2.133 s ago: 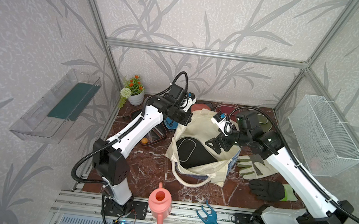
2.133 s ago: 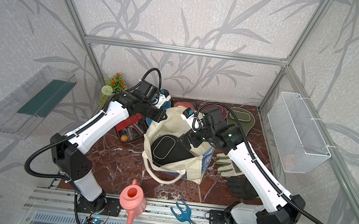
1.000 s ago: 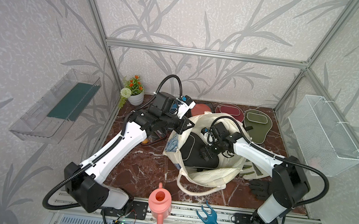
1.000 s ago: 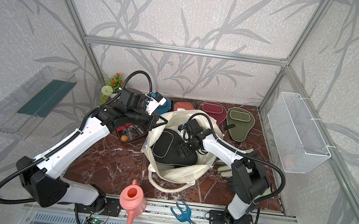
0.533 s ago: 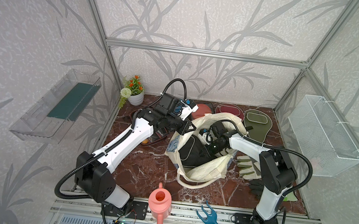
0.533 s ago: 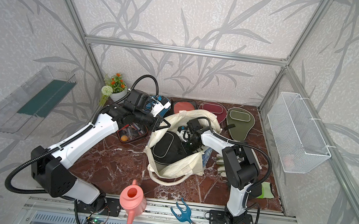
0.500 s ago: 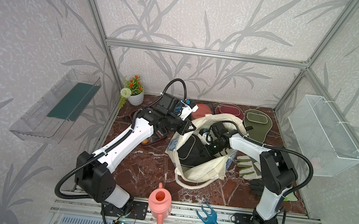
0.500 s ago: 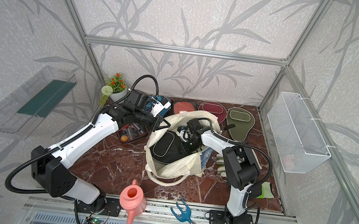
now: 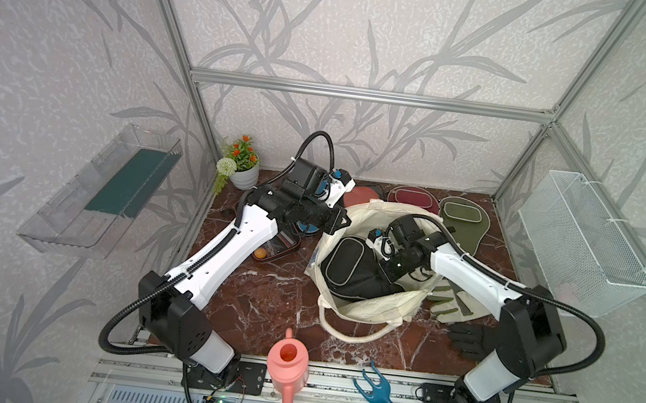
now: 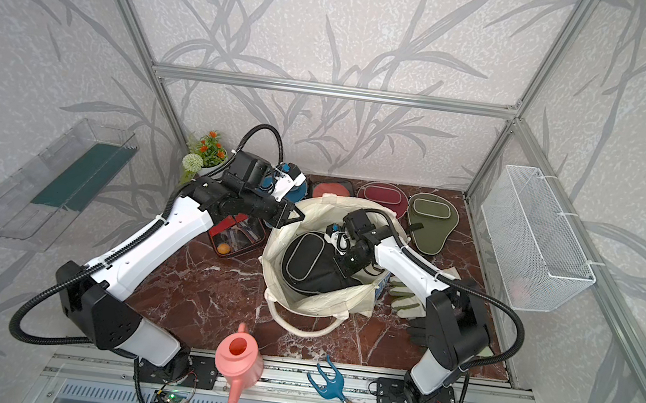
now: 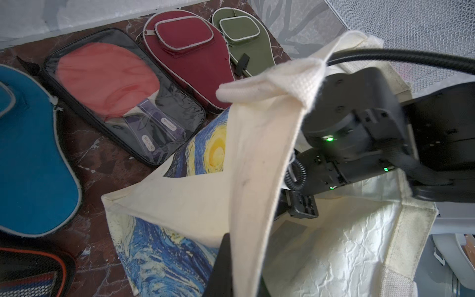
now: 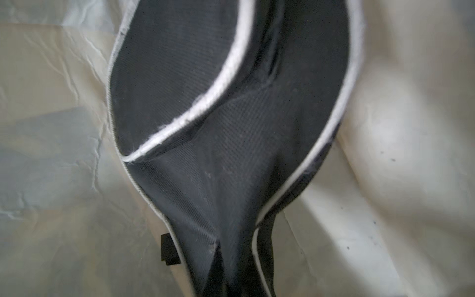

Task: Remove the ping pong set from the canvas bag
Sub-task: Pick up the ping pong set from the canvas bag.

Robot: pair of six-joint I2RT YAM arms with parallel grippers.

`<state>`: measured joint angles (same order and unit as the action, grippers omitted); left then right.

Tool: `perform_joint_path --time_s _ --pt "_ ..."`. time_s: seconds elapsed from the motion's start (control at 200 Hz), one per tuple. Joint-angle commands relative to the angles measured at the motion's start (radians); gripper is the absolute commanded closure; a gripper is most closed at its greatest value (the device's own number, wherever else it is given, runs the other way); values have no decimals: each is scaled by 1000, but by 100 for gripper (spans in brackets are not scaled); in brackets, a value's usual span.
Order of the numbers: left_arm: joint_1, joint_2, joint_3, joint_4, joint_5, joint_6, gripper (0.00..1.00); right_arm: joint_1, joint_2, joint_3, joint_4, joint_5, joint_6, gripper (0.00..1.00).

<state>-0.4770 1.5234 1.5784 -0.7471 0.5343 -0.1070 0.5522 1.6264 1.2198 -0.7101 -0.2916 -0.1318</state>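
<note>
The cream canvas bag (image 9: 372, 315) (image 10: 319, 304) stands open on the table. My left gripper (image 9: 342, 219) (image 11: 236, 270) is shut on its rim strip at the back left, which holds the mouth open. A black paddle cover (image 9: 347, 264) (image 12: 231, 123) with white piping lies inside. My right gripper (image 9: 390, 271) (image 12: 231, 282) reaches into the bag and is shut on the cover's narrow handle end. Outside the bag lie the maroon cover (image 9: 413, 199), the olive cover (image 9: 463, 224), the red-faced paddle (image 11: 102, 77) in a clear case, and the blue cover (image 11: 30, 167).
A black-and-red case (image 9: 278, 245) with an orange ball lies under my left arm. Gardening gloves (image 9: 449, 301) lie right of the bag. A pink watering can (image 9: 286, 367) and a blue hand fork (image 9: 385, 398) sit at the front edge. A flower pot (image 9: 242, 163) stands at the back left.
My right gripper has gone from open to shut on the black cover's handle end inside the bag. The left gripper keeps its hold on the rim.
</note>
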Motion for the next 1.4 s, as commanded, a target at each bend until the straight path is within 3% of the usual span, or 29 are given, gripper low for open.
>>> perform_joint_path --time_s 0.0,0.15,0.38,0.43,0.51,0.795,0.895,1.075,1.19,1.394 --pt "-3 12 53 -42 -46 -56 100 11 -105 -3 -17 31 -70 100" --pt "-2 51 79 -97 -62 -80 100 29 -206 -19 5 109 -112 100" --pt "-2 83 120 -147 -34 -101 98 28 -344 -30 38 127 -145 100" --pt "-2 84 133 -162 -26 -108 92 27 -347 -18 24 128 -152 100" --pt "-2 78 140 -180 -45 -115 74 25 -349 -8 21 124 -164 100" --pt "42 12 199 -218 -238 -38 18 -17 -370 44 39 11 -161 100" --pt "54 -24 236 -183 -195 34 2 -55 -379 88 38 -67 -153 100" --pt "78 -58 274 -131 -27 126 1 -135 -381 158 64 -214 -120 100" --pt "105 -70 245 -80 124 114 1 -166 -382 193 91 -300 -99 100" --pt "132 -55 155 17 277 52 1 -192 -377 236 132 -417 -75 100"
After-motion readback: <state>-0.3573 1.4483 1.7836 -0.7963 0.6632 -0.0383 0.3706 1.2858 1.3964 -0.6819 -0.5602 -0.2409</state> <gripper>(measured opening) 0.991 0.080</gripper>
